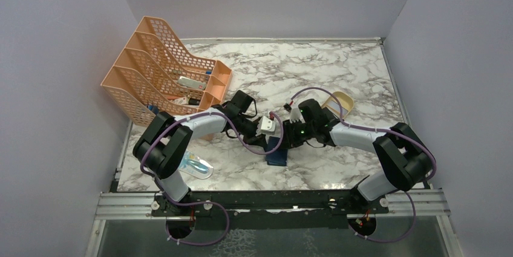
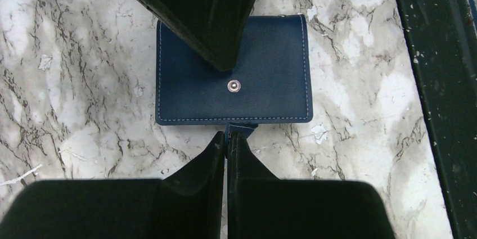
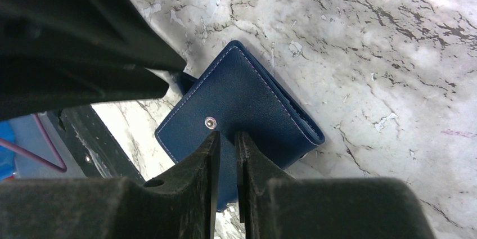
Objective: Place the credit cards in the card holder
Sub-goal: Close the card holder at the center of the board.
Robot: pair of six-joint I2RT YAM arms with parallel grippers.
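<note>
The navy-blue card holder (image 2: 270, 90) lies closed and flat on the marble, its pale snap button (image 2: 233, 85) facing up. It also shows in the top view (image 1: 277, 158) and the right wrist view (image 3: 264, 101). My left gripper (image 2: 228, 136) is shut on the small strap tab at the holder's near edge. My right gripper (image 3: 226, 136) has its fingers almost together, a thin gap between them, tips down on the holder's face beside the snap. In the left wrist view its fingers (image 2: 216, 42) come in from above as one dark wedge. I cannot make out any credit cards.
An orange mesh file rack (image 1: 160, 69) stands at the back left with pale flat items in its slots. A tan oval tray (image 1: 340, 102) sits behind the right arm. A blue-patterned packet (image 1: 197, 166) lies by the left arm's base. The black rail (image 2: 439, 81) edges the table.
</note>
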